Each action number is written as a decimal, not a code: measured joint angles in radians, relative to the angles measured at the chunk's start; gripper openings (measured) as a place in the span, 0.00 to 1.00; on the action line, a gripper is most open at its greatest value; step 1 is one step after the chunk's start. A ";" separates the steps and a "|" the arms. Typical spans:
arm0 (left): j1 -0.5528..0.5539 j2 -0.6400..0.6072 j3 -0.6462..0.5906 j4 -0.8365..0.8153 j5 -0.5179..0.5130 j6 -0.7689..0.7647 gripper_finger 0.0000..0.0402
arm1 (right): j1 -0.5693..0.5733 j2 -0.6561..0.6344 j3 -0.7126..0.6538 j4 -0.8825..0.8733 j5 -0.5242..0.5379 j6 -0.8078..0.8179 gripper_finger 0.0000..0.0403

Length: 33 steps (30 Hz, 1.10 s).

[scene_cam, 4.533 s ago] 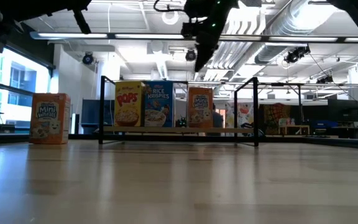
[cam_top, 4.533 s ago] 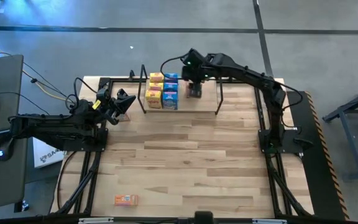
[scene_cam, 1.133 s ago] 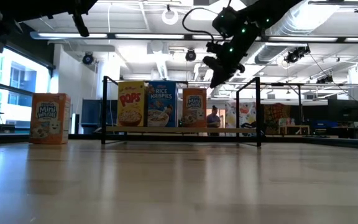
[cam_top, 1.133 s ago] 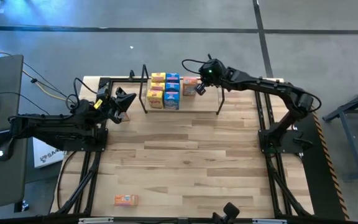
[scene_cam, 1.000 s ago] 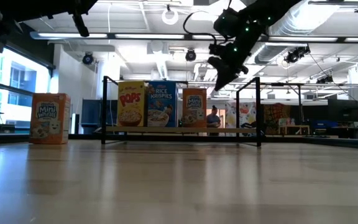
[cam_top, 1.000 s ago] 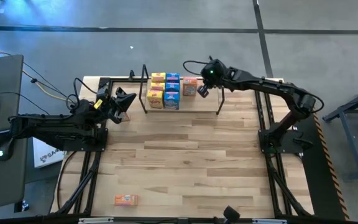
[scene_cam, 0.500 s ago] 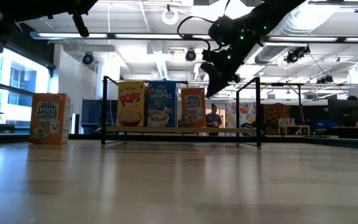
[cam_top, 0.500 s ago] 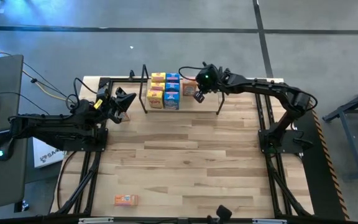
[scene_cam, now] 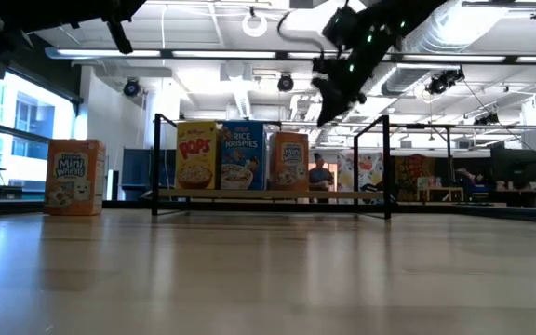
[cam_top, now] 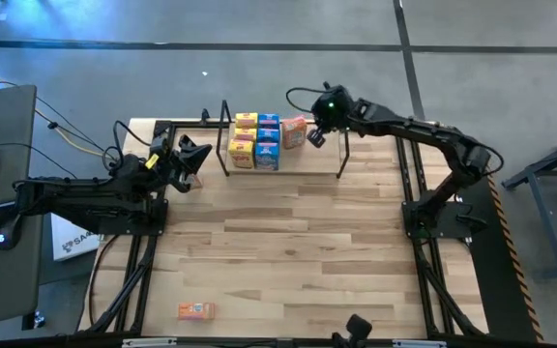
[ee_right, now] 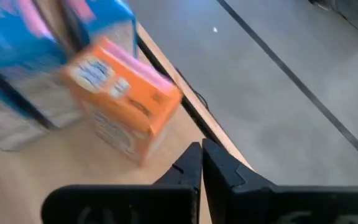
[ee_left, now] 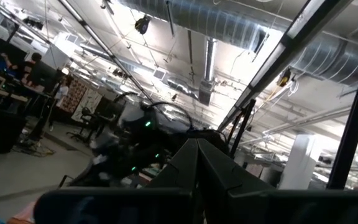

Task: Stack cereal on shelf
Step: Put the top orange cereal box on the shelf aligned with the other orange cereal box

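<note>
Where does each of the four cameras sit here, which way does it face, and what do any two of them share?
High view: overhead, looking down on the wooden table; both dark arms show, left gripper waiting beside the black rod shelf.
Low view: table height, facing the shelf; right gripper comes from above.
Left wrist view: tilted up at the ceiling past shut fingers.
Right wrist view: down past shut fingers at the orange cardboard cereal box.
Shared: high, low and right wrist views show that orange box.

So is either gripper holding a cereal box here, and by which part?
Nothing is held. The right gripper is shut and empty beside the orange box on the shelf; the left gripper is shut, away from the boxes.
</note>
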 joint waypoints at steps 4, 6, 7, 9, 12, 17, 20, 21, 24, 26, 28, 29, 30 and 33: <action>0.000 -0.025 0.000 0.000 -0.001 0.005 0.01 | 0.027 -0.089 0.012 -0.039 -0.105 0.027 0.00; 0.000 -0.043 0.000 -0.008 -0.002 0.026 0.02 | 0.052 -0.138 0.000 -0.041 -0.161 0.053 0.00; 0.000 -0.056 0.005 -0.034 -0.014 0.037 0.03 | 0.067 -0.161 -0.012 -0.043 -0.175 0.074 0.00; 0.000 -0.085 0.040 -0.174 -0.061 0.042 0.05 | 0.109 -0.199 -0.041 -0.045 -0.182 0.124 0.00; 0.013 -0.119 0.150 -0.575 -0.104 0.052 0.12 | 0.185 -0.245 -0.092 -0.037 -0.173 0.210 0.00; 0.075 -0.089 0.392 -1.212 -0.106 0.117 0.32 | 0.315 -0.269 -0.145 -0.001 -0.120 0.338 0.00; 0.117 -0.052 0.518 -1.484 -0.106 0.186 0.44 | 0.382 -0.267 -0.146 0.050 -0.107 0.421 0.00; 0.130 -0.039 0.551 -1.556 -0.106 0.209 0.48 | 0.404 -0.266 -0.146 0.070 -0.098 0.443 0.00; 0.168 0.009 0.626 -1.760 -0.097 0.252 0.56 | 0.459 -0.266 -0.146 0.126 -0.051 0.502 0.00; 0.193 0.049 0.650 -1.864 -0.075 0.285 0.60 | 0.488 -0.266 -0.146 0.148 -0.011 0.539 0.00; 0.217 0.091 0.654 -1.951 -0.071 0.332 0.62 | 0.508 -0.266 -0.146 0.159 0.017 0.565 0.00; 0.230 0.117 0.654 -1.983 -0.074 0.354 0.62 | 0.517 -0.266 -0.146 0.161 0.025 0.578 0.00; 0.242 0.144 0.654 -2.010 -0.077 0.376 0.63 | 0.525 -0.266 -0.146 0.161 0.032 0.588 0.00; 0.277 0.224 0.654 -2.066 -0.068 0.405 0.63 | 0.540 -0.266 -0.146 0.161 0.039 0.612 0.00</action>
